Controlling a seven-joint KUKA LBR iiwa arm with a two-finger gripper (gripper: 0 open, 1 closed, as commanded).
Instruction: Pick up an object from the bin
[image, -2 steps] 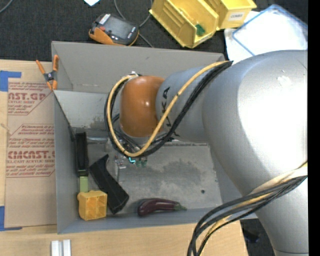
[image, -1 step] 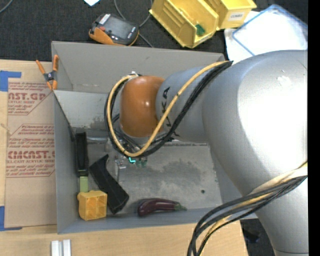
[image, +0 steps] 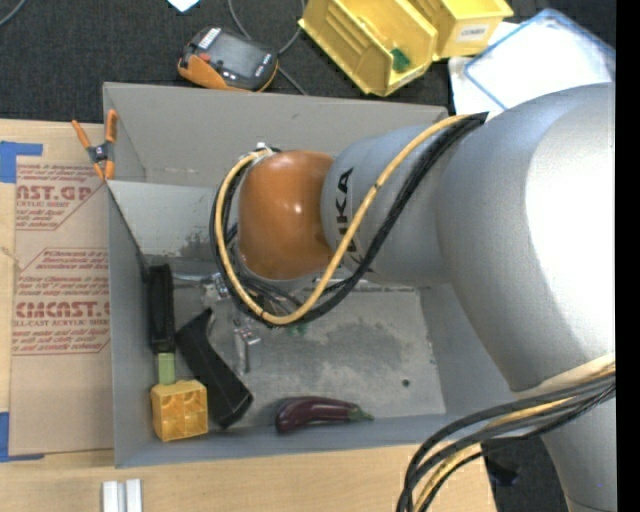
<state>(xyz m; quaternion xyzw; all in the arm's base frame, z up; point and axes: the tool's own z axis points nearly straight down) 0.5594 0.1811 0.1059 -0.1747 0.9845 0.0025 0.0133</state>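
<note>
The end effector (image: 243, 348) hangs low in the grey bin (image: 400, 330), beneath the orange cover (image: 285, 215); I cannot tell whether it is spread or pressed together. The nearest thing, and probably the likeliest pick, is a flat black strip (image: 212, 372) just to its lower left, its long axis running diagonally from upper left to lower right. Farther out are a yellow block (image: 180, 410), a black bar (image: 159, 305) along the left wall, and a purple aubergine (image: 315, 413) by the front wall.
</note>
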